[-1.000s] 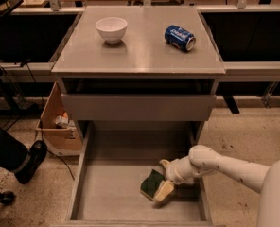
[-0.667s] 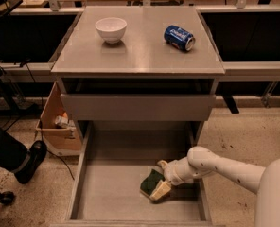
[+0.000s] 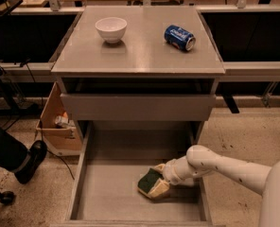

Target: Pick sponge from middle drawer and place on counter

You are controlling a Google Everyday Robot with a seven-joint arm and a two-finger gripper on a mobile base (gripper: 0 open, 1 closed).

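Camera view: the gripper is low inside the middle drawer, its white arm reaching in over the right wall from 3 o'clock. Its two tan fingers are narrowed onto the sponge, one at the sponge's 12 o'clock side and one at its 6 o'clock side. The sponge lies at about 5 o'clock from the floor's centre, green face up and tilted, nearer the right wall than the left.

The drawer floor from 7 to 11 o'clock is bare grey. Above it an upper drawer juts out less far, overhanging the rear of the floor.

On the bench, a white bowl stands upright at 10 o'clock and a blue can lies on its side at 2 o'clock, well apart. A cardboard box holding small items sits at the cabinet's 9 o'clock.
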